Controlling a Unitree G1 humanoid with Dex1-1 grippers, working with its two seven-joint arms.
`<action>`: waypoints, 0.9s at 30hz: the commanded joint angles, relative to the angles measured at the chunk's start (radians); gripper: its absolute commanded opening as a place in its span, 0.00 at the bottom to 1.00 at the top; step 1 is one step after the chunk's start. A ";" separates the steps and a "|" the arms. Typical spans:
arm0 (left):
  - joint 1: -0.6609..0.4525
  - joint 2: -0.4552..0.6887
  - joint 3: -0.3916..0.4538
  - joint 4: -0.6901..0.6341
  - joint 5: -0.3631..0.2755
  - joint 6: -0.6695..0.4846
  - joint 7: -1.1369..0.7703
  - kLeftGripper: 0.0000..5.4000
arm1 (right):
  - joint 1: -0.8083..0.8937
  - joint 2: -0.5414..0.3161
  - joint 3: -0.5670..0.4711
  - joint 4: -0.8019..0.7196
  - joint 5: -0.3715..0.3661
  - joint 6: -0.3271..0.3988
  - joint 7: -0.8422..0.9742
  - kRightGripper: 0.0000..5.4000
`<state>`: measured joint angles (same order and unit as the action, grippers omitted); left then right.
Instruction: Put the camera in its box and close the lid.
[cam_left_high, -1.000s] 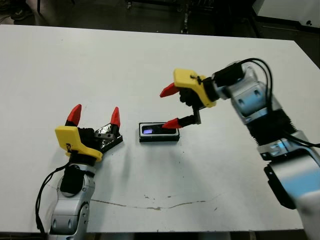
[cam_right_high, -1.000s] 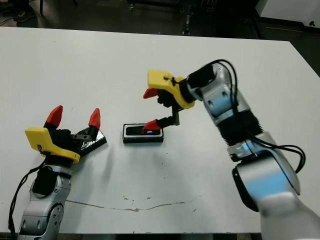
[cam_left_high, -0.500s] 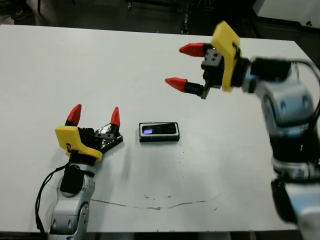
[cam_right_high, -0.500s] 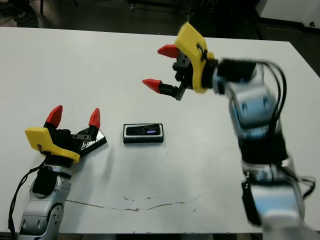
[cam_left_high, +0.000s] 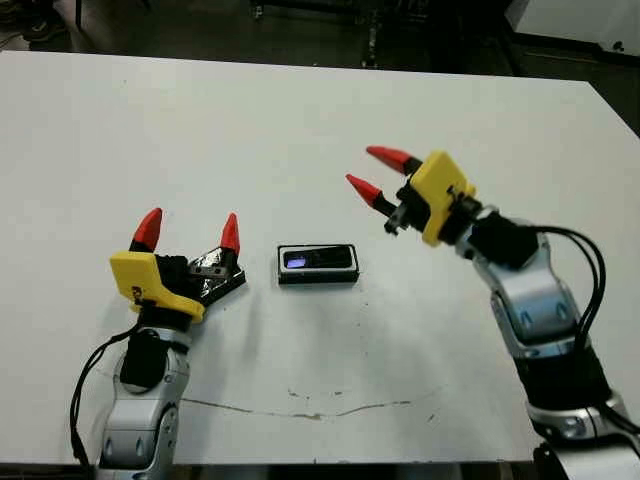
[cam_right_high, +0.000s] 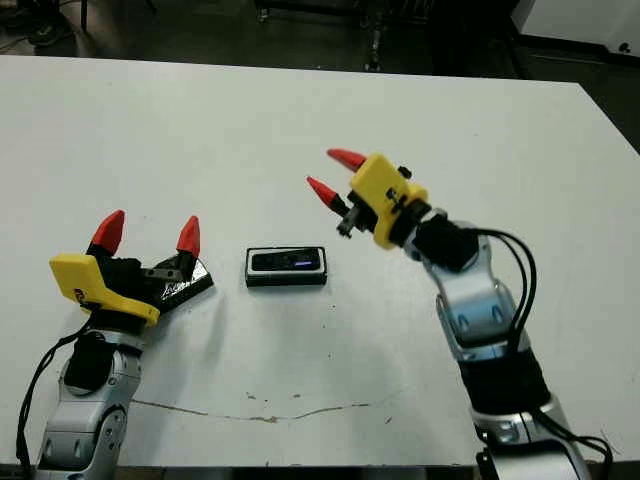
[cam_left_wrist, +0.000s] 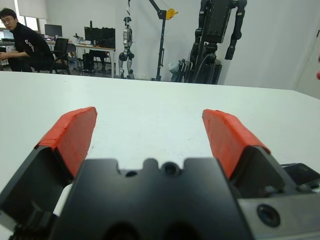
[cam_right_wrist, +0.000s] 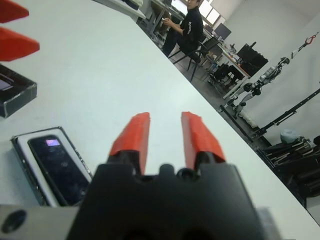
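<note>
— Fingers on both grippers? Where's the camera?
— Left gripper (cam_left_high: 190, 232) spread wide beside the glossy flat lid (cam_left_high: 215, 283); right gripper (cam_left_high: 379, 175) slightly parted, empty, raised. Camera (cam_left_high: 318, 260) lies in its white-lined box (cam_left_high: 318, 277) mid-desk (cam_left_high: 300, 120).
— Next?
— Probably grip the lid's thin edges; that slick panel could slip.

The right gripper (cam_right_wrist: 165, 134) holds its fingers slightly parted over the table (cam_right_wrist: 100, 75); the camera (cam_right_wrist: 57, 162) lies in the box (cam_right_wrist: 25, 157) at its eight o'clock.

Count on the bench (cam_left_high: 300, 130): one camera (cam_left_high: 318, 260), one box (cam_left_high: 318, 275), one lid (cam_left_high: 222, 281), two claws, left (cam_left_high: 190, 230) and right (cam_left_high: 381, 170).
</note>
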<state>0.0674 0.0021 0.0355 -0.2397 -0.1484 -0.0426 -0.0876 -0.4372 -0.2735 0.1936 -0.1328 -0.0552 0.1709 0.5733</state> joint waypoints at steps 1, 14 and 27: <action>0.004 0.005 0.000 0.001 0.010 0.005 0.005 1.00 | 0.031 -0.019 0.022 -0.016 -0.033 -0.002 -0.019 0.22; 0.005 0.003 0.001 0.007 0.000 0.000 -0.004 1.00 | 0.094 -0.001 0.110 0.005 -0.078 0.035 -0.034 0.00; 0.008 0.004 -0.002 0.008 0.004 -0.004 -0.002 1.00 | 0.137 0.016 0.193 0.026 -0.133 0.039 -0.044 0.00</action>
<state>0.0675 0.0020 0.0338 -0.2394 -0.1494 -0.0431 -0.0884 -0.3126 -0.2455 0.3819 -0.1109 -0.1784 0.1903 0.5300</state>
